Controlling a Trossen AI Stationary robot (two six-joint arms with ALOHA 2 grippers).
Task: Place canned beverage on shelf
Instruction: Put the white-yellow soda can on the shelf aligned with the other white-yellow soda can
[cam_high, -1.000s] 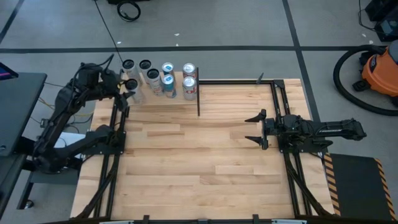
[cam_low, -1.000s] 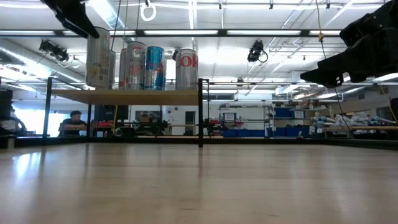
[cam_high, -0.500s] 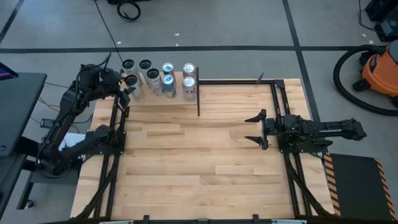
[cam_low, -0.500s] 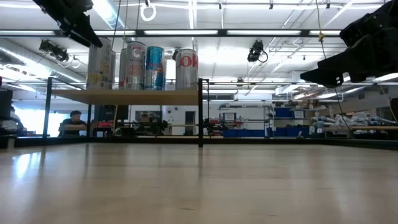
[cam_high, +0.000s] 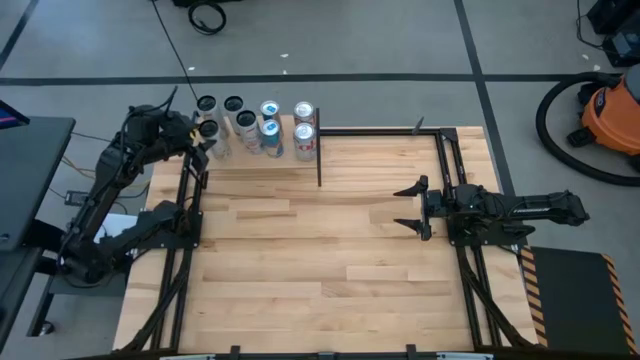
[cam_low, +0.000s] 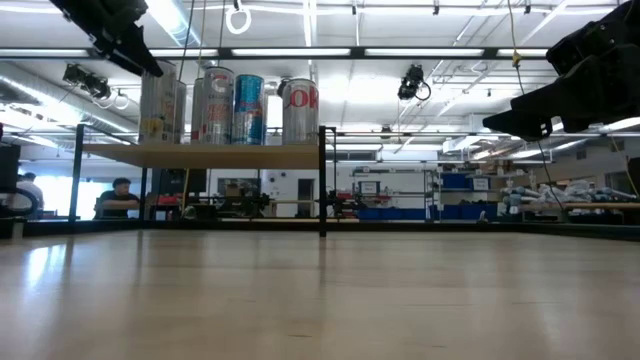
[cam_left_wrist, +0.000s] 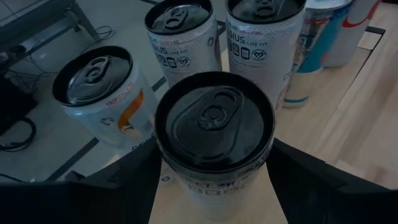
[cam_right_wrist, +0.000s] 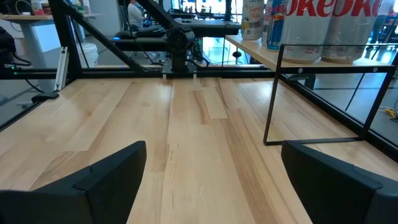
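The planked tabletop (cam_high: 330, 250) fills the middle of the high view. At its upper left stands the shelf (cam_low: 200, 153), a pale-wood panel on thin black rods, raised above the tabletop in the low view and carrying a cluster of upright cans. The left claw (cam_high: 203, 140) reaches over the shelf's left end; in the left wrist view its fingers (cam_left_wrist: 124, 183) straddle a black-topped can (cam_left_wrist: 214, 134) standing on the shelf, though contact cannot be judged. Two white cans (cam_left_wrist: 180, 37) and an orange-marked one (cam_left_wrist: 102, 93) stand just beside it. The right claw (cam_high: 412, 207) hovers wide open and empty at right of centre.
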